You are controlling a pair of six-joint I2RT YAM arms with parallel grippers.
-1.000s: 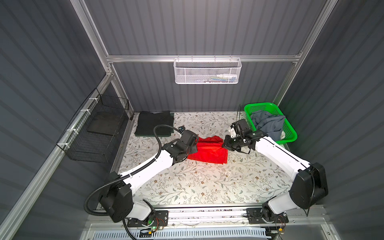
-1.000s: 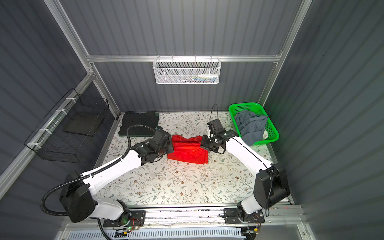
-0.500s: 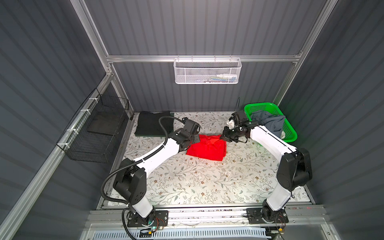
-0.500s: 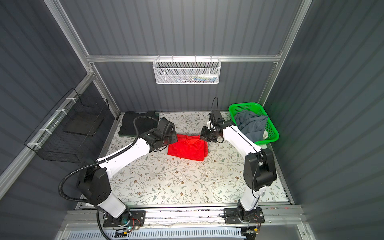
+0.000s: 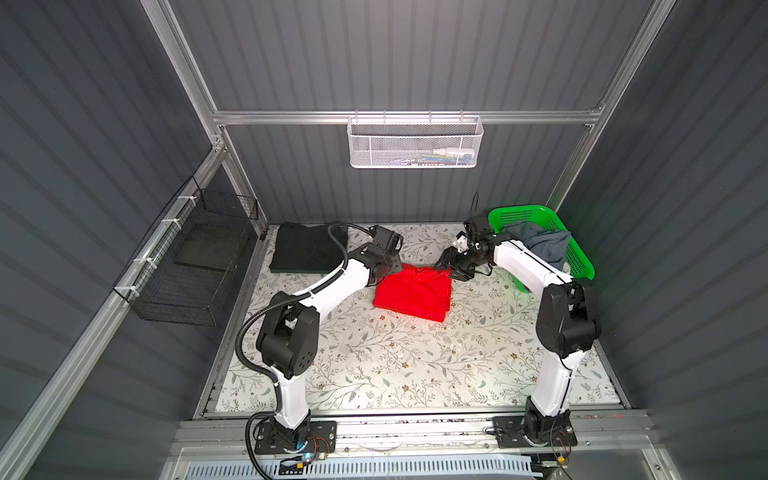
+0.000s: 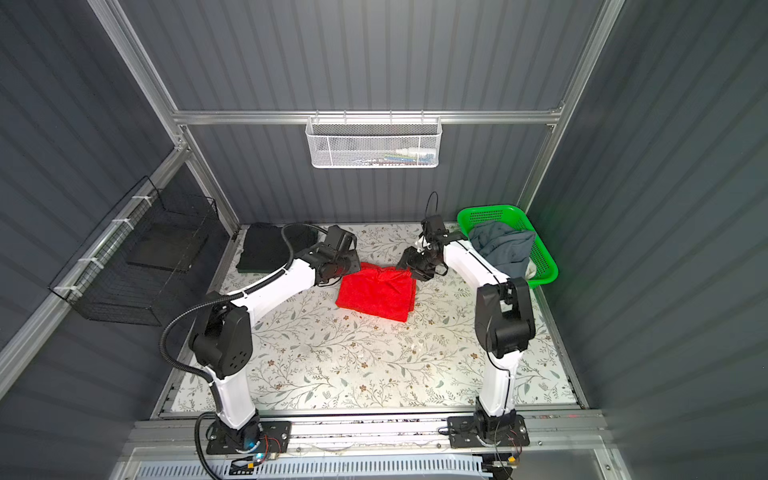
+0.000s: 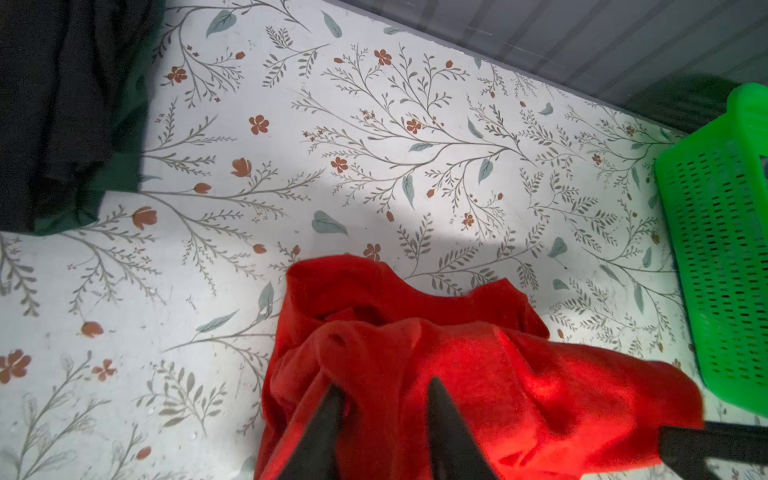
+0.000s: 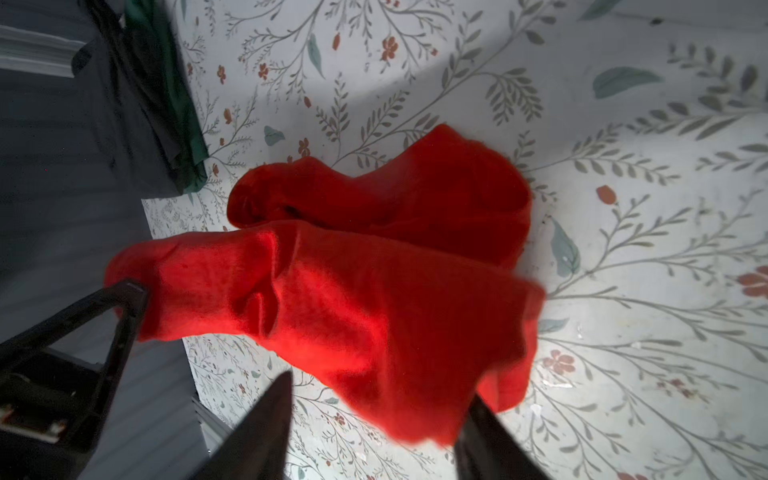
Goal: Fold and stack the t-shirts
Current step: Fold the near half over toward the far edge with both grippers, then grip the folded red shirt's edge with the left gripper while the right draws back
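Note:
A bright red t-shirt (image 5: 411, 293) (image 6: 376, 293) lies folded in a rough square on the flowered table. My left gripper (image 5: 388, 276) (image 7: 384, 384) is at its far left corner, jaws apart, red cloth loose between the fingers. At the far right corner my right gripper (image 5: 451, 270) (image 8: 380, 386) stands wide open, and a blurred red corner (image 8: 415, 353) hangs between its fingers. Dark folded t-shirts (image 5: 307, 249) (image 6: 274, 247) lie stacked at the back left. A slate grey-blue t-shirt (image 5: 540, 245) (image 6: 505, 247) is crumpled in the green basket (image 5: 579, 262).
The green basket (image 6: 544, 266) (image 7: 715, 249) stands at the back right, close behind my right arm. A black wire basket (image 5: 195, 266) hangs on the left wall and a white mesh basket (image 5: 415, 141) on the back wall.
Both grippers carried the red t-shirt's edge toward the back, then opened and let it go. Both arms now reach further back than a second ago.

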